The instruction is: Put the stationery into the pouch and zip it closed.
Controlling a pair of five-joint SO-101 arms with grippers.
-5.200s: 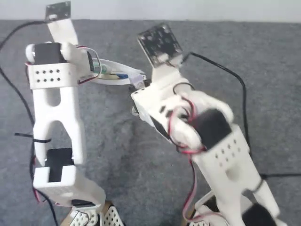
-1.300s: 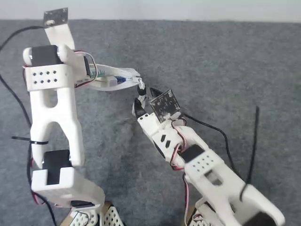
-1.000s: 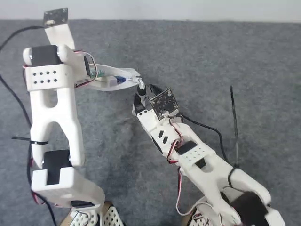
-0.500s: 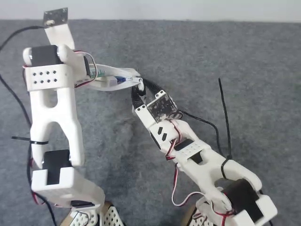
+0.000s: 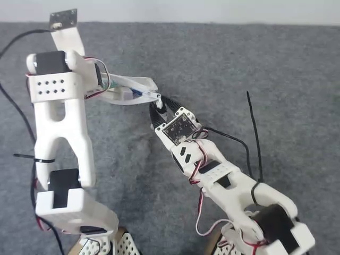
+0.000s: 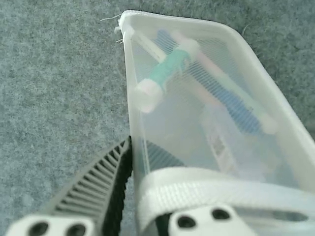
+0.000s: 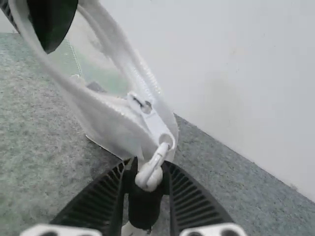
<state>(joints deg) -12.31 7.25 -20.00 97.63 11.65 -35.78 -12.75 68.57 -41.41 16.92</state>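
At eleven o'clock on the worktop point(image 5: 265, 64), zipping stage: left claw point(image 6: 147, 167) clamping filled mesh pouch point(image 6: 206, 98), right claw point(image 7: 144, 168) pinching zipper pull point(image 7: 152, 164); steady drag needed next.

Grey carpeted table point(image 5: 265, 64) carries the pouch point(image 5: 127, 87) and a black cable point(image 5: 21, 114).

Rt claw point(image 7: 145, 169) pinched on the zip pull point(image 7: 153, 164), one ribbed finger point(image 7: 98, 199) each side. I've got the pouch point(image 7: 91, 112) rising just ahead of the tips, grey carpet point(image 7: 34, 162) under, white wall point(image 7: 236, 64) beyond.
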